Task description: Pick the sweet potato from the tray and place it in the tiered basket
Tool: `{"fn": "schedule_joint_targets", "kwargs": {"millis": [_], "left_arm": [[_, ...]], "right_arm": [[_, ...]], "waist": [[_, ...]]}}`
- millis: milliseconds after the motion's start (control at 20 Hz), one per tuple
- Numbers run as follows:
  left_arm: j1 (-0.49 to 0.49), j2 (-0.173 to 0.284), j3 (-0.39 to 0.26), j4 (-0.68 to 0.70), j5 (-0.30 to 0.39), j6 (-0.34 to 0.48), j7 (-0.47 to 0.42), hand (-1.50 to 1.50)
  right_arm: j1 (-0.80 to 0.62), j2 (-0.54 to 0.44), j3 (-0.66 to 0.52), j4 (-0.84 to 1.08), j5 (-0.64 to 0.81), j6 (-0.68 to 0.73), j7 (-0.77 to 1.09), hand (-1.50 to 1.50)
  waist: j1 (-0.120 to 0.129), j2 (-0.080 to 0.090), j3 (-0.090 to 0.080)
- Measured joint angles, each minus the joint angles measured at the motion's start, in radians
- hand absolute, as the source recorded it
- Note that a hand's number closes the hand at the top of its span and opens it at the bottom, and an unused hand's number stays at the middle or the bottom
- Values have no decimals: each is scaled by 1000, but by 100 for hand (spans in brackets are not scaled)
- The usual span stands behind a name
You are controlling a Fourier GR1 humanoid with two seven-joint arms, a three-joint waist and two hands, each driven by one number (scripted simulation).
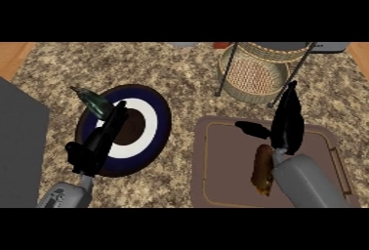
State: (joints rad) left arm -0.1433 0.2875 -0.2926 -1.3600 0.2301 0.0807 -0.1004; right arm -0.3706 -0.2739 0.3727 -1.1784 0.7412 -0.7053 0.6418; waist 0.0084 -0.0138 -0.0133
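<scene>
A brown sweet potato (262, 168) lies lengthwise on the grey-brown tray (223, 166) at the lower right. My right hand (286, 122) hovers over the tray just right of the potato, fingers straight and pointing away from me, thumb spread to the left; it is open and holds nothing. The wicker tiered basket (254, 73) on a dark wire frame stands beyond the tray at the upper right. My left hand (97, 141) rests open over the plate at the left.
A round plate (155, 122) with dark blue, white and brown rings lies at the left, a dark green object (93, 101) at its far edge. A grey block (18, 146) fills the left edge. The counter is speckled stone.
</scene>
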Motion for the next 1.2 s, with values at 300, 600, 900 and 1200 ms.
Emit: {"fn": "schedule_joint_targets", "kwargs": {"millis": [300, 600, 900, 1200], "left_arm": [[-2, 0, -5, 4, -4, -6, 6, 0], [-14, -4, -9, 11, -5, -12, 9, 0], [-13, -14, -14, 17, -9, -12, 2, 0], [-6, 0, 7, 18, -1, -16, -2, 0]], "right_arm": [[-34, -38, 72, 44, 117, 286, 258, -150], [-87, -26, 95, 48, 137, 570, 470, -150], [-147, 54, 97, 23, 148, 738, 600, -150], [-191, 140, 95, 33, 264, 835, 633, -150]], "waist": [[6, -16, -18], [6, -23, -21], [2, -25, -11], [-13, -22, -1]]}}
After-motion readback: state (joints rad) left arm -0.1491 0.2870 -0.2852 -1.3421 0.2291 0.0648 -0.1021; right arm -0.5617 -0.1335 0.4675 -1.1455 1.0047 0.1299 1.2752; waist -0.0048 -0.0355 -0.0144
